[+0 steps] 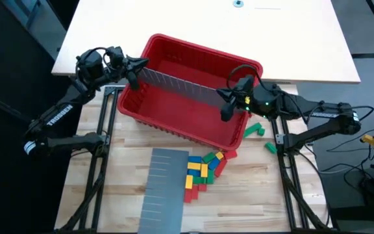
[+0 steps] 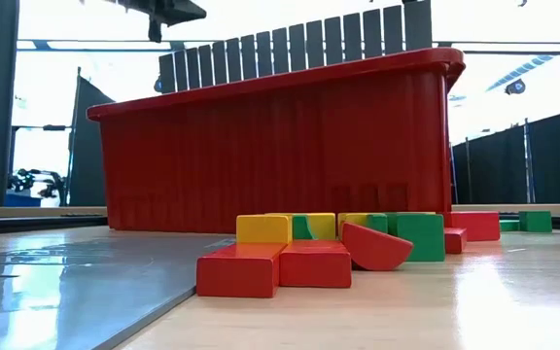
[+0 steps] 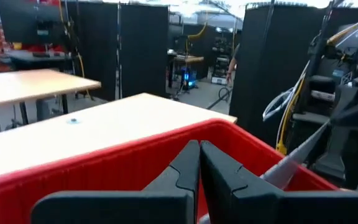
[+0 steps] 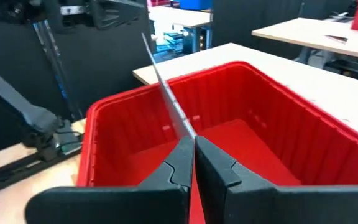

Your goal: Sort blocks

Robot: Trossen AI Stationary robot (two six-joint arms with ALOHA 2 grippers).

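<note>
Wood tabletop (image 1: 252,188); blocks (image 1: 202,170) rectangular, glossy.

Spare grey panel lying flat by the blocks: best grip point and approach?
The spare panel lies flat on the table, so only an edge can be pinched. I'd come from above at its far short end, where it shows bare, fingers across the thin sheet. The side by the blocks looks crowded. Both grippers, left and right, are pinching the other panel.

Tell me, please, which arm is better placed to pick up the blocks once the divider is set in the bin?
Probably the right. Its claw holds the divider at the bin end nearest the blocks; the left claw grips the far end.
</note>
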